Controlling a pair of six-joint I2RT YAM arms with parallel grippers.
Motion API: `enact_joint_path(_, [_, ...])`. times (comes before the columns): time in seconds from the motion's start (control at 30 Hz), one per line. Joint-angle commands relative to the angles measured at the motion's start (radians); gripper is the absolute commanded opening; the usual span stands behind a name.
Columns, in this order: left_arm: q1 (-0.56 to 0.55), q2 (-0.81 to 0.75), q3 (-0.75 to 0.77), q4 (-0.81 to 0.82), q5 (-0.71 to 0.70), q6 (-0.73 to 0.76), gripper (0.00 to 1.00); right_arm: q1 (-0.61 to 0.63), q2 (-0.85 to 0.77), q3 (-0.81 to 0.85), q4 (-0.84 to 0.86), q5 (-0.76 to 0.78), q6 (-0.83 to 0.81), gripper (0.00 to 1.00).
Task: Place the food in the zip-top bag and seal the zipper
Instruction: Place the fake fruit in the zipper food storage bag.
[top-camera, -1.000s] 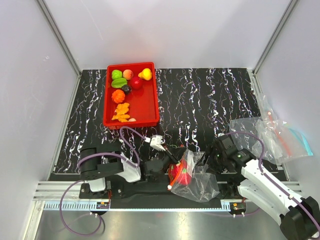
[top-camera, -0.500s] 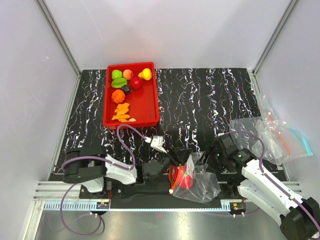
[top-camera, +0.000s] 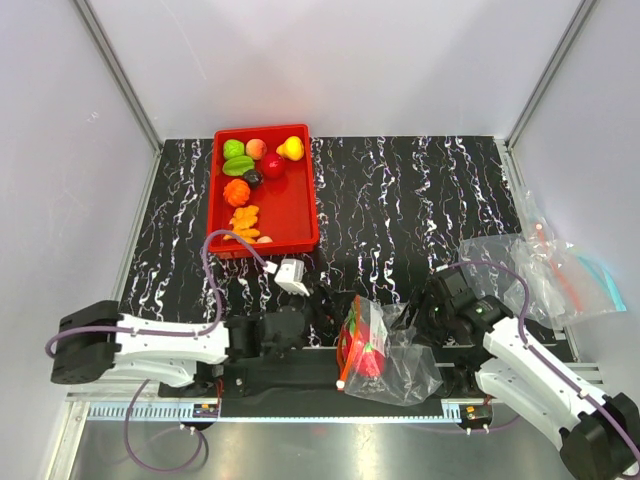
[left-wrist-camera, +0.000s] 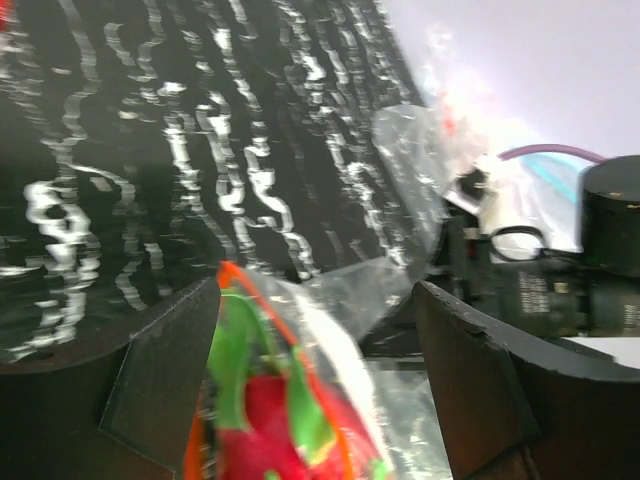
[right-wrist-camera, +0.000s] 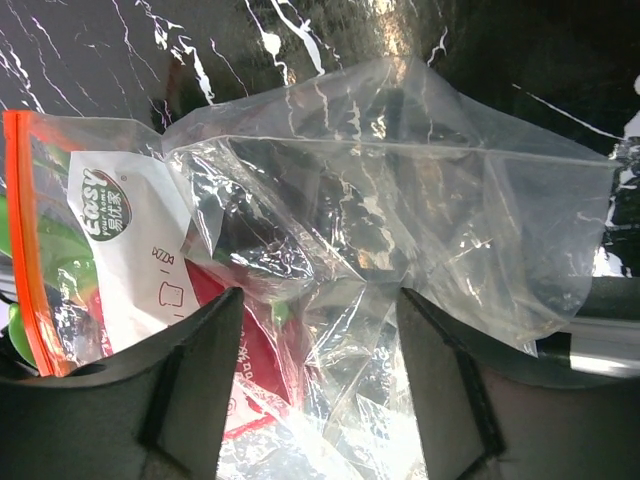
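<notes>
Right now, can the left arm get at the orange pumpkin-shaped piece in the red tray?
Probably yes. The left gripper is open beside the zip-top bag, and nothing stands between it and the red tray. The orange piece lies uncovered near the tray's left side, though other food sits close by.

On zip-top bag (right-wrist-camera: 400, 220), white label (right-wrist-camera: 150, 275): green oval logo (right-wrist-camera: 100, 205) reads "Easy"; smaller print beneath unreadable.

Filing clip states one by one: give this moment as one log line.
left gripper: open at bag mouth | right gripper: open by bag | bag: unsealed, red fruit inside | tray: other food left
</notes>
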Motion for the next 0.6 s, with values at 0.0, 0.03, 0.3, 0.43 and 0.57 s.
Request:
enact_joint_path(0.0, [0.022, -0.107, 0.019, -0.29, 0.028, -0.002, 0.83, -0.004, 0.012, 0.073, -0.027, 0.021, -0.044, 0.71])
enact_joint_path(0.03, [0.025, -0.125, 0.018, -0.324, 0.052, -0.002, 0.82, -0.004, 0.023, 0.082, -0.04, 0.04, -0.053, 0.72])
enact_joint_path(0.3, [0.045, -0.254, -0.057, -0.468, 0.278, -0.037, 0.79, -0.004, 0.061, 0.177, -0.116, 0.09, -0.106, 0.76])
enact_joint_path(0.43, [0.045, -0.256, -0.127, -0.361, 0.362, -0.057, 0.69, -0.004, 0.073, 0.219, -0.121, 0.091, -0.107, 0.78])
enact_joint_path(0.57, [0.044, -0.233, -0.143, -0.303, 0.424, -0.063, 0.61, -0.004, 0.101, 0.295, -0.146, 0.097, -0.147, 0.79])
